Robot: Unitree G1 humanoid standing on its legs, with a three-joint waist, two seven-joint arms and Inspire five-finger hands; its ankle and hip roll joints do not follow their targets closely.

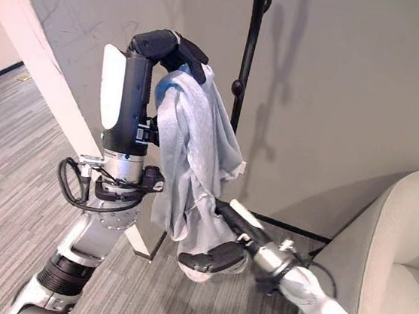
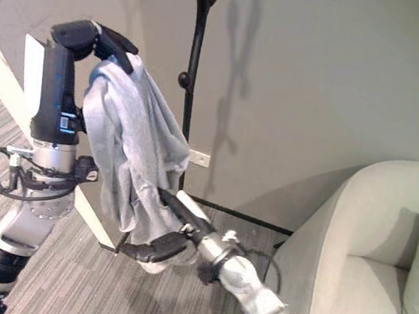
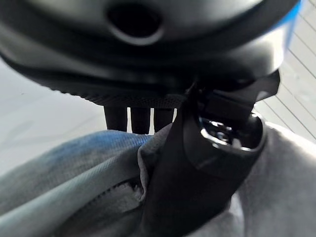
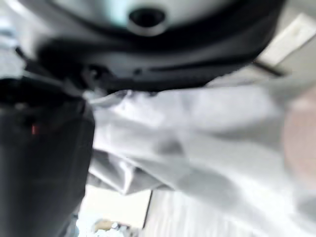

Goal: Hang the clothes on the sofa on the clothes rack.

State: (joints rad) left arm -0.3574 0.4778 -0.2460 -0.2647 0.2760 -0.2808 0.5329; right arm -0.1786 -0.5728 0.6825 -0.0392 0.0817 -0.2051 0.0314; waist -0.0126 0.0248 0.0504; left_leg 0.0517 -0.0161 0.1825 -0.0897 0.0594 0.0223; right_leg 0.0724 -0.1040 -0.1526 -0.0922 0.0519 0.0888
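Hanging lengthwise downward, grey garment clutched atop by left hand fingers; right hand grip unclear.

Striped grey floor with a rack and a sofa

The grey plank-patterned floor is seen below the wall. The black clothes rack is stood on it near the wall, and the beige sofa is set at the right.

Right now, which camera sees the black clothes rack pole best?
The right eye view: the clothes rack stands tall against the wall, with knobs showing, behind the grey garment. The left eye view also shows the pole, from a slightly different angle. The two wrist views show cloth and dark hand parts from close up.
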